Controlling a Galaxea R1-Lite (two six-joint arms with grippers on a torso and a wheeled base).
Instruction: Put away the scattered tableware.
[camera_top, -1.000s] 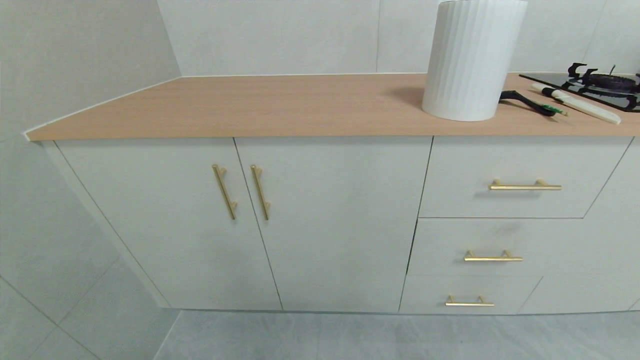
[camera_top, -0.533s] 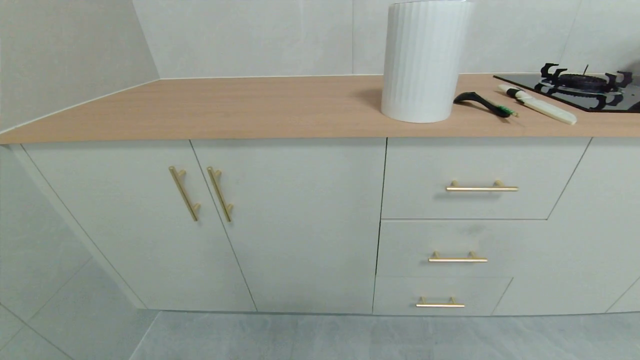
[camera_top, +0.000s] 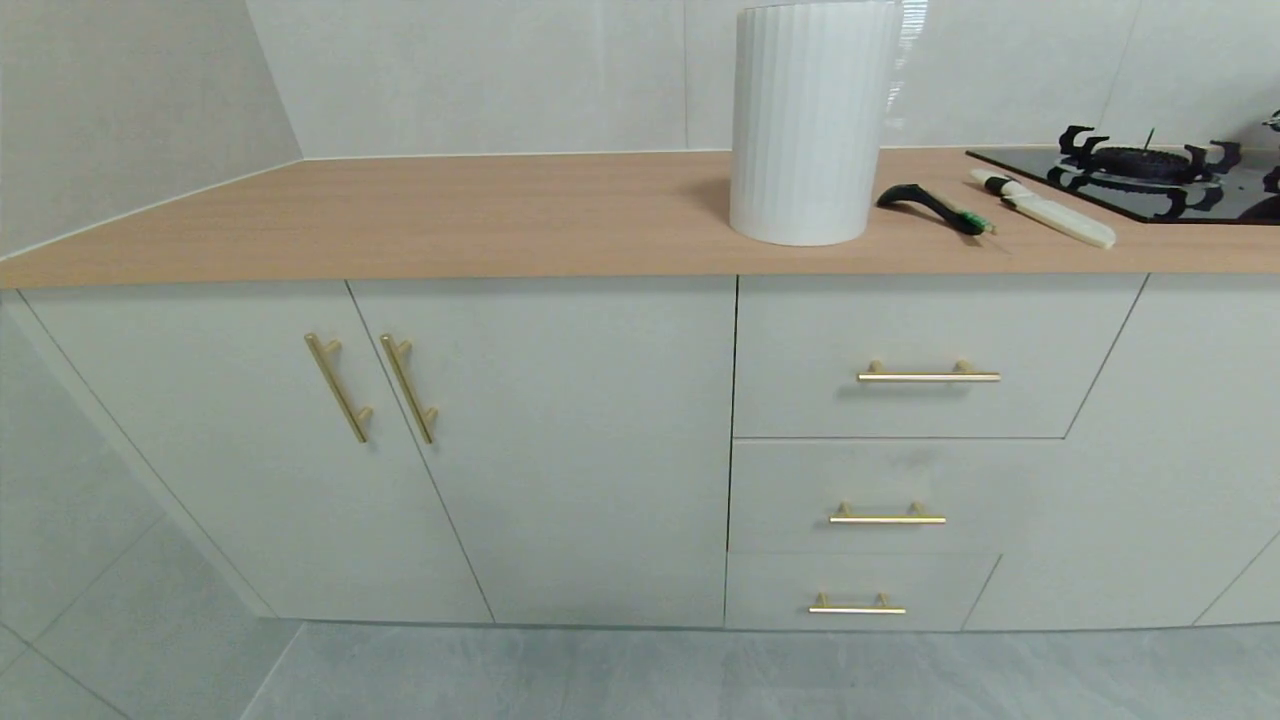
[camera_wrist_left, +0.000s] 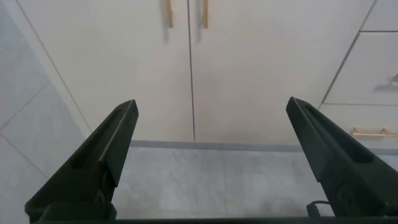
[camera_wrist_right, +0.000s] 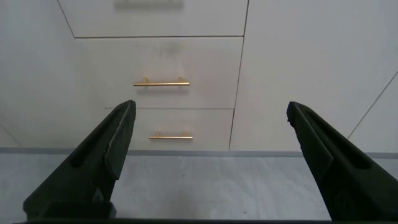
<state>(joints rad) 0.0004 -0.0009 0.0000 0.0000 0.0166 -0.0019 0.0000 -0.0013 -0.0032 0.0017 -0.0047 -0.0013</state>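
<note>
- Tiled wall (camera_top: 480, 70): pale, rises behind the counter and turns a corner at the left.
- Grey tiled floor (camera_top: 700, 680): runs along the cabinet's foot.
- Cabinet front (camera_top: 560, 450): off-white, shut, with two doors on the left, three stacked drawers on the right, and brass bar handles (camera_top: 928, 376).
- Countertop (camera_top: 450, 215): wood-toned, bare across its left half.
- White ribbed canister (camera_top: 808, 120): stands upright near the front edge, above the top drawer.
- Black hob (camera_top: 1120, 195): set into the counter at the far right.
- Left gripper (camera_wrist_left: 211, 109): spread wide, holds nothing, faces the doors.
- Right gripper (camera_wrist_right: 210, 109): spread wide, holds nothing, faces the lower drawers.
- White knife (camera_top: 1045, 208): lies flat just beside the hob.
- Black-handled peeler (camera_top: 925, 203): lies between canister and knife.
</note>
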